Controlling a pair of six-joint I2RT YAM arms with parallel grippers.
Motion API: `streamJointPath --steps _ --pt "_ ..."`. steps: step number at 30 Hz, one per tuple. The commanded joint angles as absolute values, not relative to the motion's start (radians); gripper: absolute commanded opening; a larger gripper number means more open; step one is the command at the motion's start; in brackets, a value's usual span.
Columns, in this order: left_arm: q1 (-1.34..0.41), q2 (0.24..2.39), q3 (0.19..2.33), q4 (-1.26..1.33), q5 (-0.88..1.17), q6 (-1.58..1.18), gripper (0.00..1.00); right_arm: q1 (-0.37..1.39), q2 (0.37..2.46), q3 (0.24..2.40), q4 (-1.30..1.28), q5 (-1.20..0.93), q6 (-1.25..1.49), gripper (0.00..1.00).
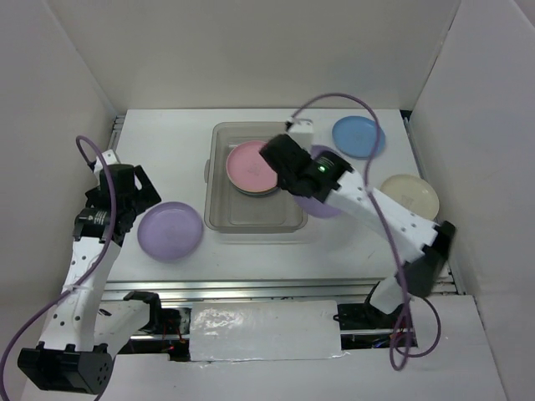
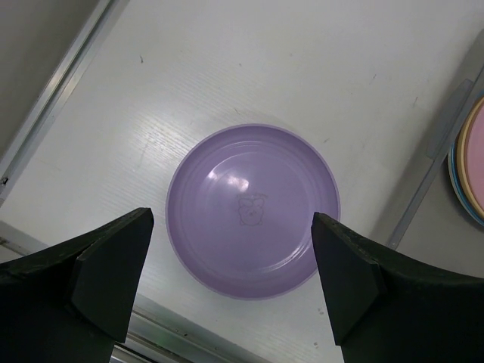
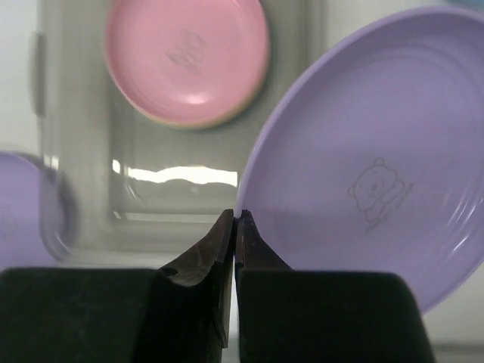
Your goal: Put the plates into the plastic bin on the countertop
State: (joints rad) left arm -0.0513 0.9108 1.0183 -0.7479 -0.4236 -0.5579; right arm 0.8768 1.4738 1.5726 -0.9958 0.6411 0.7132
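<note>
Across the countertop, the plastic bin holds a stack topped by a pink plate. 1 lavender plate lies left of the bin, under the wide-open left gripper. The right gripper pinches the second lavender plate by its rim, at the bin's right side.

Pink plate, blue plate, cream plate; lavender plates carry line drawings.

Left arm rising upright on its own side, left gripper facing down at a slant, jaws spread wide and gripping nothing, right arm stretched diagonally forward and inward, right gripper pinched tight on the rim of a lavender plate.
</note>
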Motion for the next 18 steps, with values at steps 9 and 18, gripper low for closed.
streamJointPath --steps 9,18 --pt "-0.048 0.933 1.009 -0.733 -0.443 -0.569 0.99 0.855 2.137 2.272 -0.912 0.588 0.247 0.00" --pt "-0.048 0.950 1.008 -0.719 -0.400 -0.546 0.99 0.836 2.131 2.114 -0.580 0.427 0.140 0.00"
